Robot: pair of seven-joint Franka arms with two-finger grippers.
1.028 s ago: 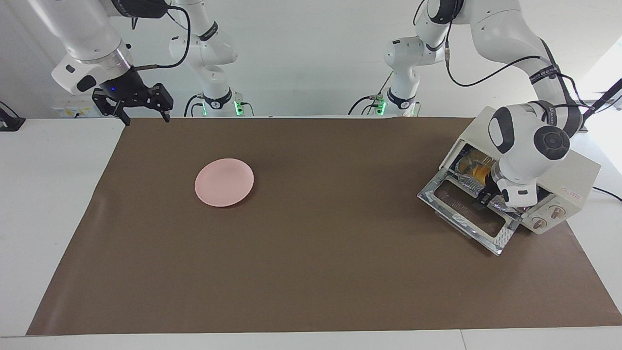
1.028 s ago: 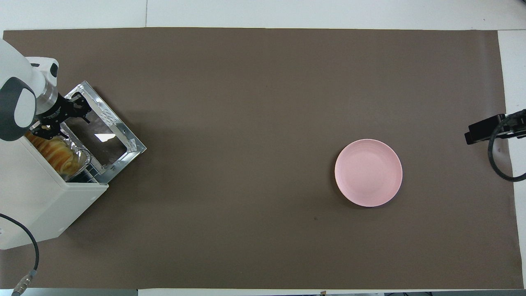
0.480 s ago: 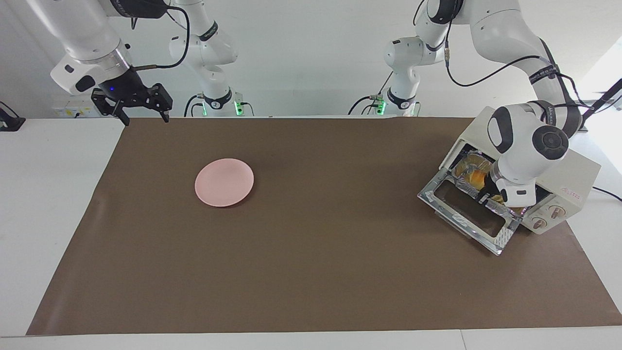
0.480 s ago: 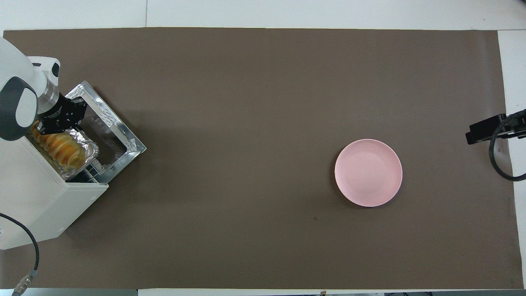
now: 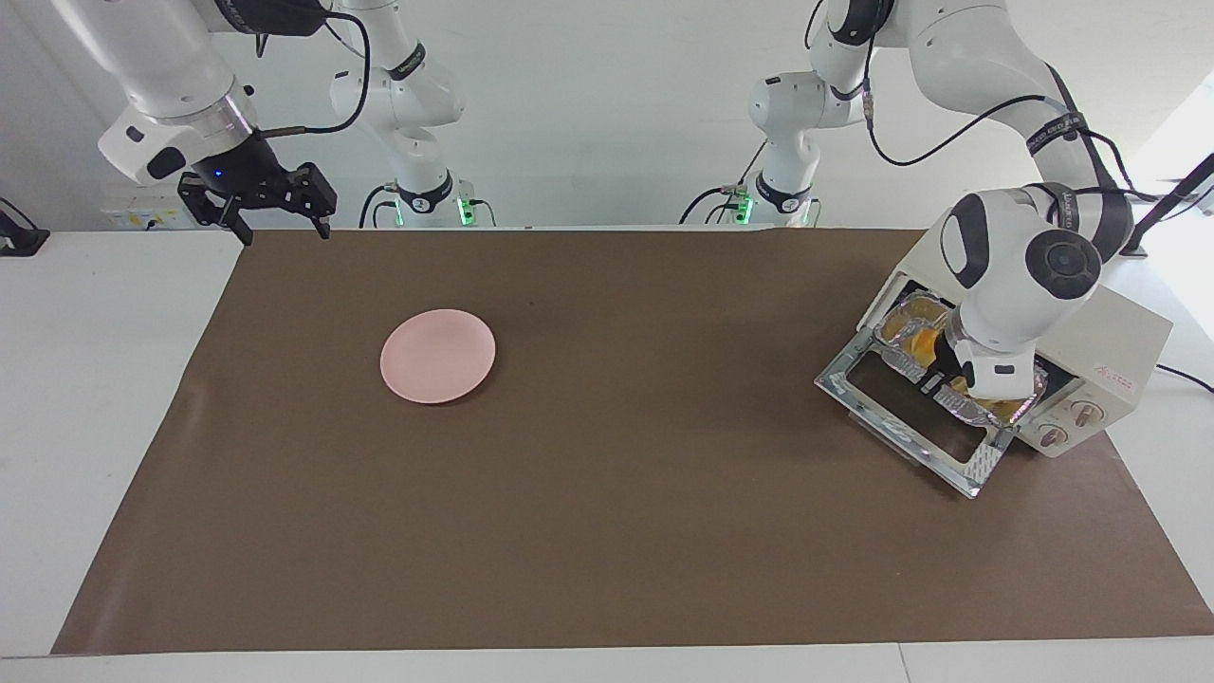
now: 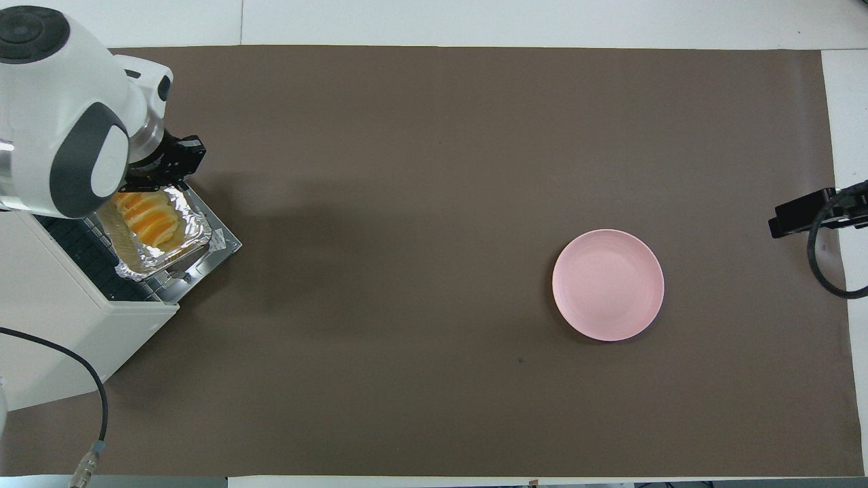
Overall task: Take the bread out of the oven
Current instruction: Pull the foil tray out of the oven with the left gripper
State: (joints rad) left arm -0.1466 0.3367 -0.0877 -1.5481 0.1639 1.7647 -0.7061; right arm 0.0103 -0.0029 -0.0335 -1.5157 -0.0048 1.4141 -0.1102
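Bread (image 6: 146, 215) lies in a foil tray (image 6: 157, 261) at the left edge of the overhead frame, over the oven's (image 6: 61, 325) lowered door (image 5: 910, 417). Left tool (image 6: 169, 163), clenched on the tray's rim, sits at its upper end. Right tool (image 5: 275, 204) hangs released, upper left in the facing frame. A pink plate (image 6: 607, 285) rests on the brown surface (image 6: 420, 203).
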